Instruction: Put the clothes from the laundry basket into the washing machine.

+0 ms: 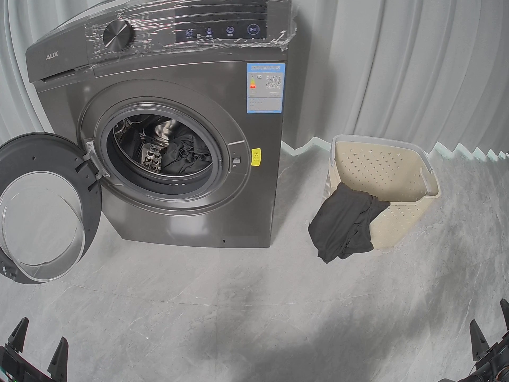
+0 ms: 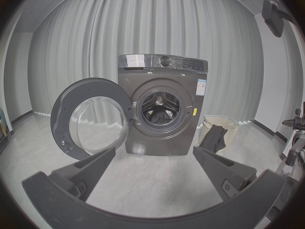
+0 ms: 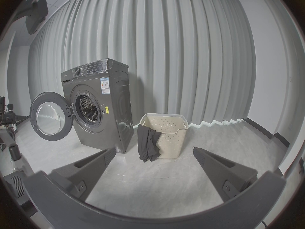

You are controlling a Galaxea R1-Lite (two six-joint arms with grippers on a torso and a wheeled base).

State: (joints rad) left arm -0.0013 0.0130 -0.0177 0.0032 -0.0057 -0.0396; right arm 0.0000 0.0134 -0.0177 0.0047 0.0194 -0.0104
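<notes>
The limp black cloth garment [image 1: 344, 224] draped on the cream plastic basket [image 1: 382, 141] is being judged light and pinchable at the rim, while the left end effector [image 1: 42, 332] and right end effector [image 1: 489, 315] are being held spread.

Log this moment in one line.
washer door open; dark garment in drum; second garment draped over laundry basket rim; left gripper open, empty; right gripper open, empty

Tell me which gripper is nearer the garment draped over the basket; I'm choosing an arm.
Right. The right gripper is on the same side as the garment; the left gripper is across, by the open door.
</notes>
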